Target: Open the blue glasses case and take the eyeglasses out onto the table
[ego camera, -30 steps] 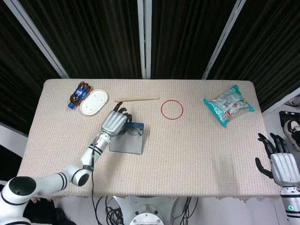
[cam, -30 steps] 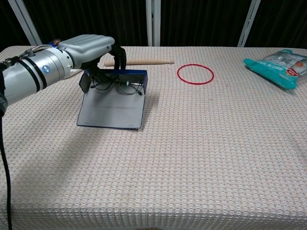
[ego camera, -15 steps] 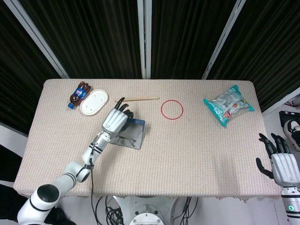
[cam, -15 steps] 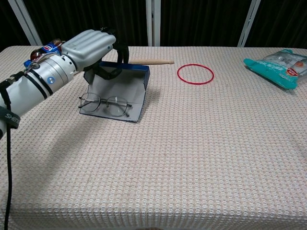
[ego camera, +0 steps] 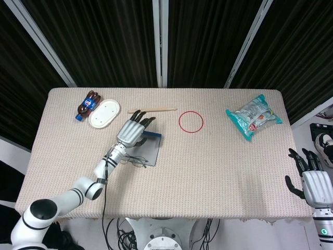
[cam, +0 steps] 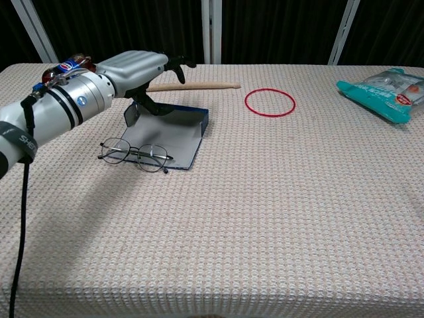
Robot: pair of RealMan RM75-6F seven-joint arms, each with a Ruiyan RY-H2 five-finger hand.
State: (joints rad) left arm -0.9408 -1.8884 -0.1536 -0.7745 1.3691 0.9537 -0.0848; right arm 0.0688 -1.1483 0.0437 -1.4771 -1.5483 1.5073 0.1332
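The blue glasses case (ego camera: 148, 148) lies open and flat on the table, left of centre; in the chest view the case (cam: 171, 131) shows its grey lining. The thin-rimmed eyeglasses (cam: 136, 154) lie folded at its near-left corner, partly on the lining and partly on the cloth, also visible as eyeglasses (ego camera: 133, 160) from the head. My left hand (ego camera: 133, 132) hovers over the case's far-left end with fingers stretched apart, holding nothing; in the chest view the left hand (cam: 138, 69) points its thumb down towards the case. My right hand (ego camera: 314, 184) rests open off the table's right edge.
A cola bottle (ego camera: 87, 104) and a white oval lid (ego camera: 104, 113) sit at the far left. A wooden stick (ego camera: 152, 110) lies just behind the case. A red ring (ego camera: 191, 122) is at centre back, a teal snack bag (ego camera: 254, 116) at the far right.
The eyeglasses dropped from the raised case onto the lining and slid to its near-left corner. The case settled flat. My left hand let go and spread its fingers.
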